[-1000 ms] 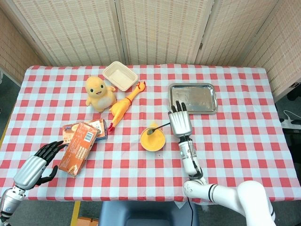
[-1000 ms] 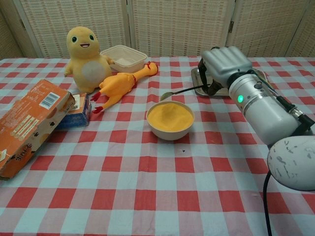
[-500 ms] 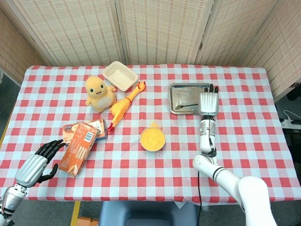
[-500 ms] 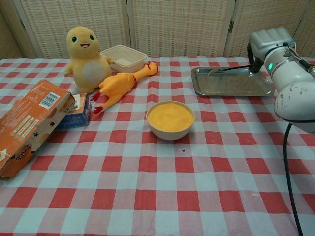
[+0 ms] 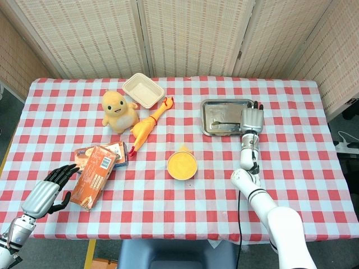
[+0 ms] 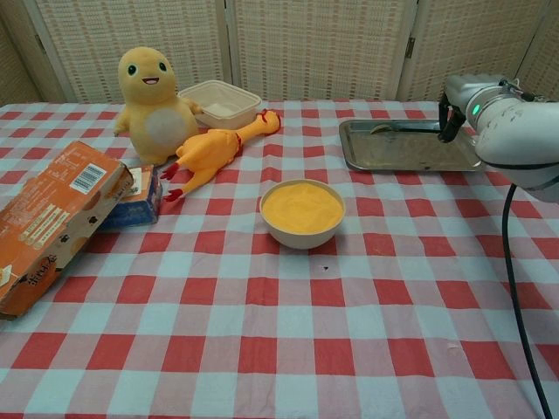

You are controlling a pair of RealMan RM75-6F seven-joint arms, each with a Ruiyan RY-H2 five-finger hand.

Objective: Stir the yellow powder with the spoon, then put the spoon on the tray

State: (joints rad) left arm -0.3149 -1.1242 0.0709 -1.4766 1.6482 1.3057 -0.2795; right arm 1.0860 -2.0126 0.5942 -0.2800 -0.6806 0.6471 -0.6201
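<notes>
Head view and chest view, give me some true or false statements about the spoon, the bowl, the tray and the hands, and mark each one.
1. The spoon lies in the tray. True.
2. The bowl is empty. False: it holds yellow powder.
3. The right hand is at the tray's right edge. True.
4. The left hand grips the orange box. False: it is beside the box, fingers spread, holding nothing.
5. The rubber chicken lies in the tray. False: it lies on the cloth beside the plush toy.

Checked table, tray, powder bowl, toys, boxes
</notes>
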